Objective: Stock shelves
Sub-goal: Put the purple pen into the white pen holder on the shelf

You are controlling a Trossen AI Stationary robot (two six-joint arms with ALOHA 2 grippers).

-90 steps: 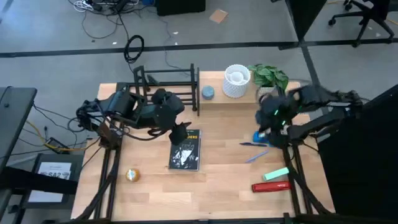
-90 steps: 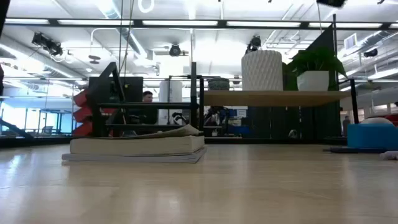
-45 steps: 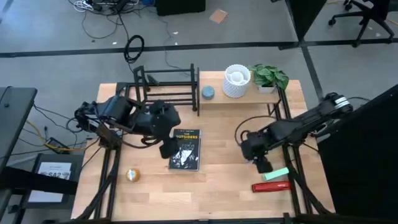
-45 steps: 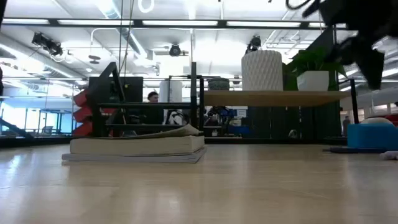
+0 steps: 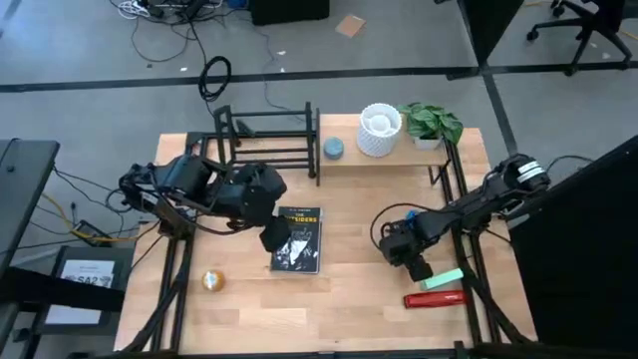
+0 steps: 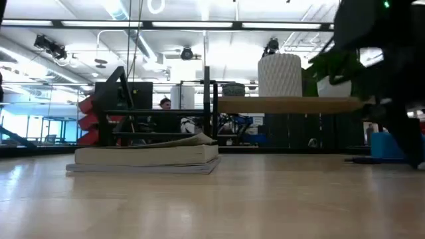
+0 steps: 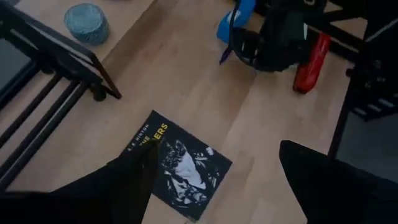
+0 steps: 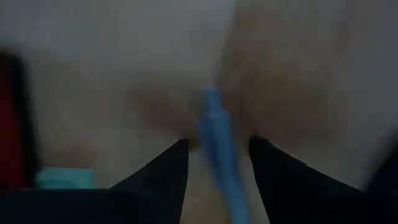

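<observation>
Table (image 5: 349,309) holds 2 shelves at far edge: black rack (image 5: 267,140) far left, wooden board (image 5: 399,155) to its right w/ white vase (image 5: 380,130), plant (image 5: 431,124) & small blue-grey disc (image 5: 333,149) on top. Book (image 5: 298,239) lies flat near centre, off both shelves. Left gripper (image 5: 279,231) hangs over book's left edge, fingers spread, nothing held. Right gripper (image 8: 214,165) low at right side, fingers apart either side of a blue pen (image 8: 219,149); touching or not, can't tell. Red tool (image 5: 434,298) & green block (image 5: 442,278) just beside it, near right.
</observation>
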